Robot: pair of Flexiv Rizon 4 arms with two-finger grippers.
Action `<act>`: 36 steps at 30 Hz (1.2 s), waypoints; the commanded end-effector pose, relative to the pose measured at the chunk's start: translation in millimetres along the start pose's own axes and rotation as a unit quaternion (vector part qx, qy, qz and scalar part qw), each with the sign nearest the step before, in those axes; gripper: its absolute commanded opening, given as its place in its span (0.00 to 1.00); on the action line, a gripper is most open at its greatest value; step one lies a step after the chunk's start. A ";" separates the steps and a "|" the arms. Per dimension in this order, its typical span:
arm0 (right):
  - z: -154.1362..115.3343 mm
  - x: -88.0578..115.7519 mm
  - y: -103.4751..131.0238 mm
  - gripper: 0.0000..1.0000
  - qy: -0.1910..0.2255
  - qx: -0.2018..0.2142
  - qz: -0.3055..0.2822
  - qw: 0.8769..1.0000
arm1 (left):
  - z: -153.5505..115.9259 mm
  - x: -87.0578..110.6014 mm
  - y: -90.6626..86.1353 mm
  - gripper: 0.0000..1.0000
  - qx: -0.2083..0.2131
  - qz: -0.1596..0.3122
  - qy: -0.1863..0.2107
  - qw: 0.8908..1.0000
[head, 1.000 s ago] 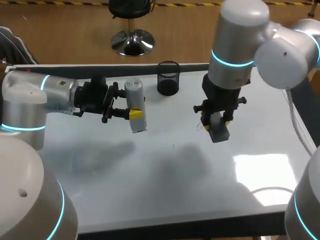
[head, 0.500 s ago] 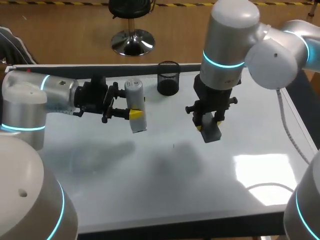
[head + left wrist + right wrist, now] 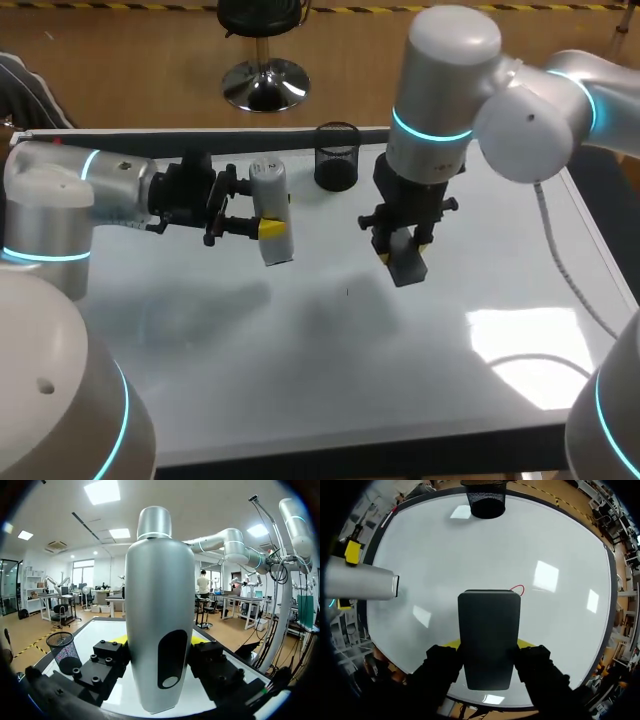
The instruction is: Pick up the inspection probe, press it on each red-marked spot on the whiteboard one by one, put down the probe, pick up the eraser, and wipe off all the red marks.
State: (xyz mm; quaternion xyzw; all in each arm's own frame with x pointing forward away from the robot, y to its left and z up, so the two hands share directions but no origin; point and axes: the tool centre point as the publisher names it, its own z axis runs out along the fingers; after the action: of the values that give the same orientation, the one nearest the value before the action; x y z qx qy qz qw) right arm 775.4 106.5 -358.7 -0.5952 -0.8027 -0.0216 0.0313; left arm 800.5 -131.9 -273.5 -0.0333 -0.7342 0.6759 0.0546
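eraser [image 3: 408, 266] moved left, red mark [image 3: 518, 589] wrist-only

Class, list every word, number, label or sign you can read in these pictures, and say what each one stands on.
On the inspection probe: a small dark print near its far end in the head view, too small to read.
On the eraser: no text shows.
On the whiteboard: only a red mark, a drawn loop, no letters or numbers.
On the mesh cup: no text shows.
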 end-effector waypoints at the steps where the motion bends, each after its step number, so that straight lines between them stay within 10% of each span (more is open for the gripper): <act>1: 10.1 6.1 8.0 0.00 0.003 0.003 -0.004 1.000 | -0.5 1.4 -1.2 0.00 0.001 0.001 -0.002 1.000; 36: 59.0 34.7 41.5 0.00 0.026 0.024 -0.021 0.999 | -0.5 1.4 -1.2 0.00 0.001 0.001 -0.002 1.000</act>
State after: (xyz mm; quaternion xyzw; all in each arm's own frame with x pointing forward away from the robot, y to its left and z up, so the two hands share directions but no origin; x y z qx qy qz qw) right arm 801.9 158.4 -410.6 -0.5768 -0.8145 -0.0142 0.0604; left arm 800.5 -131.7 -273.5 -0.0332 -0.7343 0.6758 0.0545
